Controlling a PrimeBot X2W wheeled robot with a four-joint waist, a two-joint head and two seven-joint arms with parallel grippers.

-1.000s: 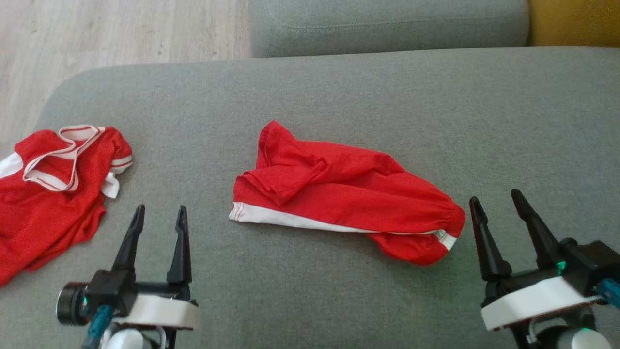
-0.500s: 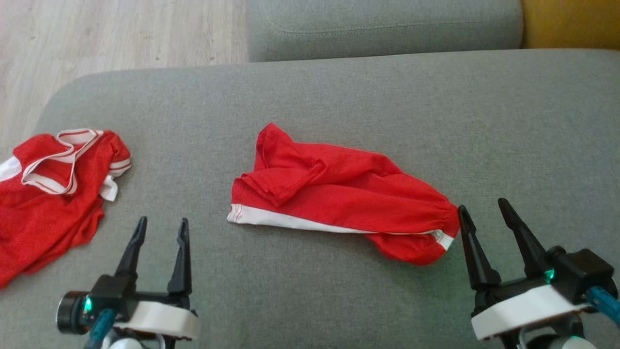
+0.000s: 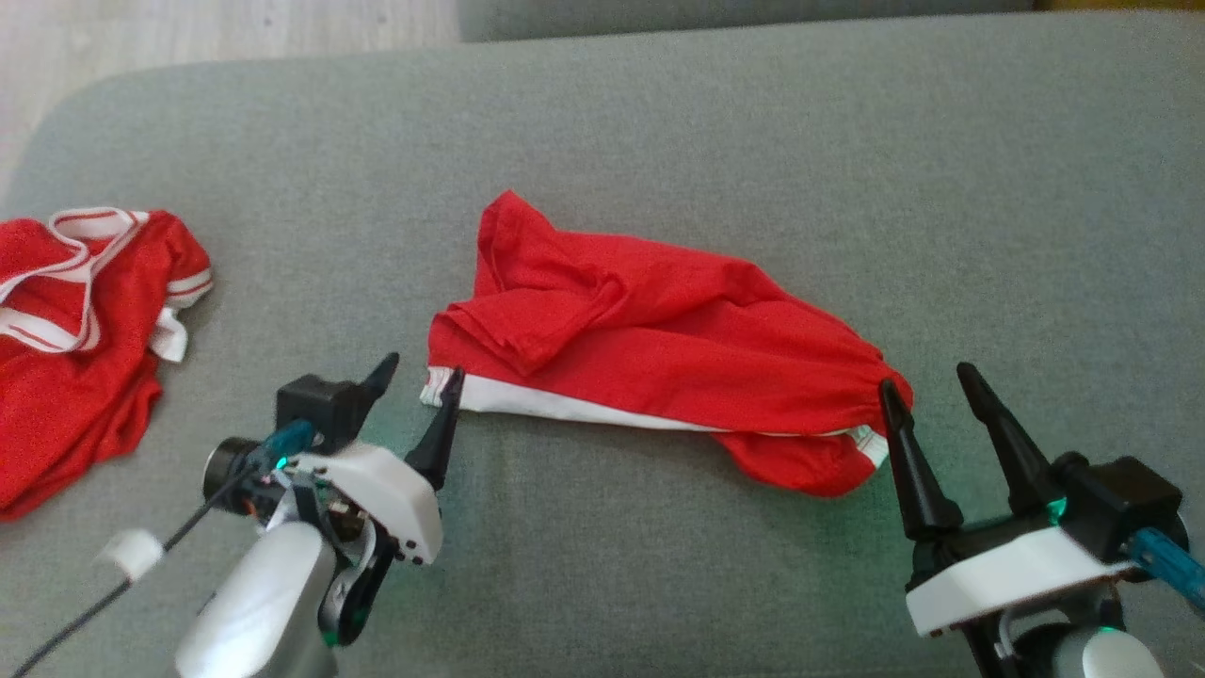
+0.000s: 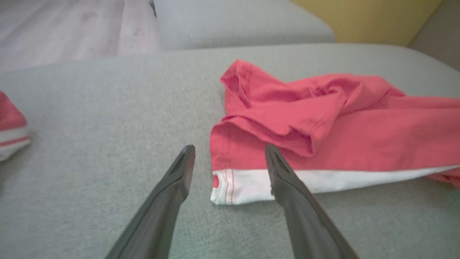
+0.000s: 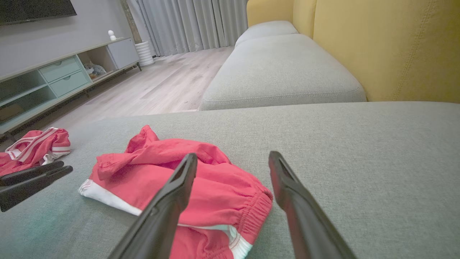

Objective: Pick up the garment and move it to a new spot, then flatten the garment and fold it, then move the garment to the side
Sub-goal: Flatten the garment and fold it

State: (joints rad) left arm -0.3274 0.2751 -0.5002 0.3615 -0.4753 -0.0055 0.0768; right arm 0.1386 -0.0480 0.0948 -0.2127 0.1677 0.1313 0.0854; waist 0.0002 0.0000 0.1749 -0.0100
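The red shorts (image 3: 659,348) lie crumpled mid-cushion on the grey sofa seat (image 3: 659,113) (a red jersey (image 3: 66,377) sits well apart). The left end effector (image 3: 424,367) and right end effector (image 3: 923,377) gape wide, empty. Each should straddle its end, the white hem corner (image 4: 230,187) and the elastic waistband (image 5: 257,212), pinching all layers.

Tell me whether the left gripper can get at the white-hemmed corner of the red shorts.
Probably yes. The left gripper is open, with the white corner of the shorts right at its fingertips, lying on the sofa with nothing covering it.
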